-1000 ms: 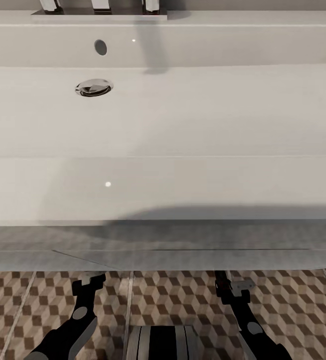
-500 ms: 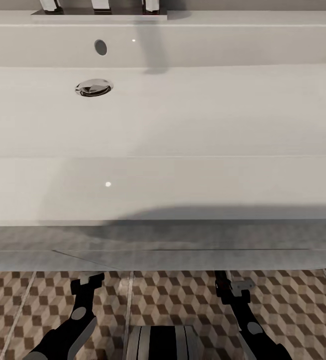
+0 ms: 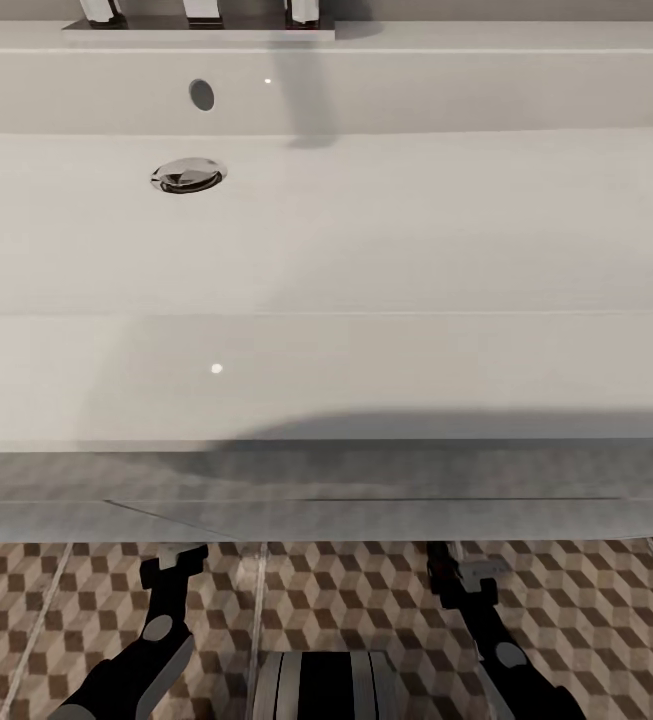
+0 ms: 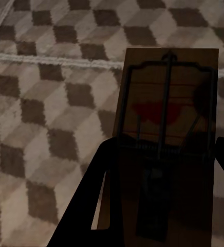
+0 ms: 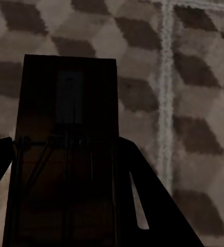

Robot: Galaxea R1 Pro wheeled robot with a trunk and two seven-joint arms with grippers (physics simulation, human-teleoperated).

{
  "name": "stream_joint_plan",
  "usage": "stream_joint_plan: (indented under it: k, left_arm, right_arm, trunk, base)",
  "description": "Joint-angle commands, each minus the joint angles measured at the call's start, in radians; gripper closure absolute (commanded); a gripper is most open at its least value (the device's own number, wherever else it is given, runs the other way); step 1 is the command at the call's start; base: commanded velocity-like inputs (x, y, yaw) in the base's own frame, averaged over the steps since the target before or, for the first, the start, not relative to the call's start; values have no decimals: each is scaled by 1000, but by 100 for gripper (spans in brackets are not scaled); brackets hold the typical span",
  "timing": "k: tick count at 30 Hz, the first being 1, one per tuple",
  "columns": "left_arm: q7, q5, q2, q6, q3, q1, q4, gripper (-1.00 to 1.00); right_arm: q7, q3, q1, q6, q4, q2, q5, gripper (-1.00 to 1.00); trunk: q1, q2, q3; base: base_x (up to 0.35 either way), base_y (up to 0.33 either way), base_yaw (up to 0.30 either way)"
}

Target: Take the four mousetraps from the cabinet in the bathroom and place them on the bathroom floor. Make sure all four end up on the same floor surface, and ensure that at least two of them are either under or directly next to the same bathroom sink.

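The white sink (image 3: 386, 240) spans the head view, and the cube-pattern bathroom floor (image 3: 356, 600) shows below its front edge. My left gripper (image 3: 174, 562) hangs low over the tiles in front of the sink, at the left. It is shut on a brown mousetrap (image 4: 168, 92), which lies flat between the fingers of the left gripper (image 4: 166, 149). My right gripper (image 3: 464, 578) is level with it at the right. There a second dark mousetrap (image 5: 66, 92) sits gripped by the right gripper (image 5: 66, 144), close above the floor (image 5: 194, 77). The cabinet is out of view.
The grey vanity top (image 3: 366, 520) juts out under the basin, just beyond both grippers. A chrome tap (image 3: 201, 12) and drain (image 3: 187, 175) sit at the basin's back, left of centre. My own base (image 3: 326, 685) is between the arms.
The left gripper has slipped slightly toward me and to the left. The right gripper has shifted a touch. Both still hold their mousetraps.
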Motion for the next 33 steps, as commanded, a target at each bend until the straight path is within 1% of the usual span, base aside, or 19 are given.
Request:
stream_joint_plan:
  k: [1, 5, 14, 33]
  left_arm:
    - [6, 9, 1, -5, -8, -1, 0, 100]
    - [6, 10, -1, -5, -10, -1, 0, 100]
    - [6, 10, -3, -4, -11, -1, 0, 100]
    - [5, 7, -4, 4, -11, -1, 0, 100]
  right_arm:
    - [16, -5, -1, -3, 1, 1, 9, 100]
    - [46, -5, -2, -2, 0, 9, 10, 100]
    - [52, -5, -27, -3, 0, 27, 11, 100]
    - [30, -11, -29, -6, 1, 28, 6, 100]
  trunk:
    - [0, 0, -1]
    - [0, 0, -1]
    - [0, 0, -1]
    - [0, 0, -1]
  base:
    - [0, 0, 0]
    - [0, 0, 0]
    - [0, 0, 0]
    - [0, 0, 0]
